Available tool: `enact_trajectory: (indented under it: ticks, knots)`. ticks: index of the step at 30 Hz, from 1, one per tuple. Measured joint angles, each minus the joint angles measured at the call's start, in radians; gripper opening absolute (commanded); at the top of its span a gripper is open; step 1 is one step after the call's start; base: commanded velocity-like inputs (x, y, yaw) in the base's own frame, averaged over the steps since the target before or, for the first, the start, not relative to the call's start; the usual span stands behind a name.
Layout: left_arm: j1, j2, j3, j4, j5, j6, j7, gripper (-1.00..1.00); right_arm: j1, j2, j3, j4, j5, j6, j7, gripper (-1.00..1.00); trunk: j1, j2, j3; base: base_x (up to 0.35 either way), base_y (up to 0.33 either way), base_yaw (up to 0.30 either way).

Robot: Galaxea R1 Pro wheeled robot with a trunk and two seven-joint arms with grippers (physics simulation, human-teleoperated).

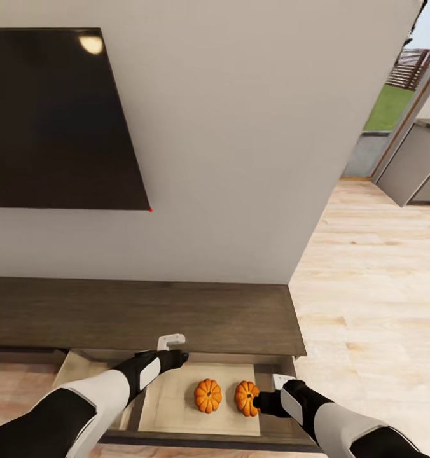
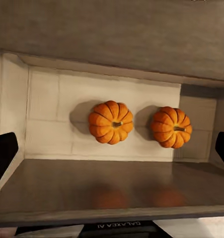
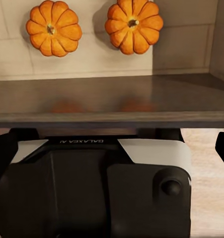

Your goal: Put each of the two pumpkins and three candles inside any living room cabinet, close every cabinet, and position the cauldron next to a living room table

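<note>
Cabinet (image 1: 145,315): long dark-brown unit against the white wall, one drawer (image 1: 170,407) pulled open toward the robot, beige inside.
Pumpkins: both on the drawer floor, side by side and apart; one (image 1: 208,395) near the middle, the other (image 1: 246,398) toward the drawer's right end.
Left gripper (image 1: 172,343): above the drawer's rear edge, by the cabinet top's front edge; fingers apart, nothing between them.
Right gripper (image 1: 277,381): over the drawer's right end, just beside the right-hand pumpkin; its fingers are apart.
Television (image 1: 56,121): dark screen on the wall above the cabinet's left part.
Floor (image 1: 374,286): pale wood, right of the cabinet.
In the way: nothing stands between both wrist cameras and the pumpkins.
</note>
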Motion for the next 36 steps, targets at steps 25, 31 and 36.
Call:
enact_trajectory:
  ticks: [25, 31, 36]
  knots:
    - [0.001, 0.007, -0.001, 0.017, 0.092, -0.003, 0.004, 1.00, 0.004, 0.000, 0.001, -0.003, 0.000, -0.001, -0.001, 1.00, 0.000, 0.000, 0.042, 0.000, 0.000, 0.000]
    - [0.001, 0.007, -0.001, 0.018, 0.092, -0.003, 0.004, 1.00, 0.004, -0.001, 0.003, -0.003, 0.000, -0.001, -0.001, 1.00, 0.000, 0.000, 0.052, 0.000, 0.000, 0.000]
    - [0.001, 0.007, -0.001, 0.018, 0.092, -0.003, 0.004, 1.00, 0.004, -0.001, 0.003, -0.003, 0.000, -0.001, -0.001, 1.00, 0.000, 0.000, 0.060, 0.000, 0.000, 0.000]
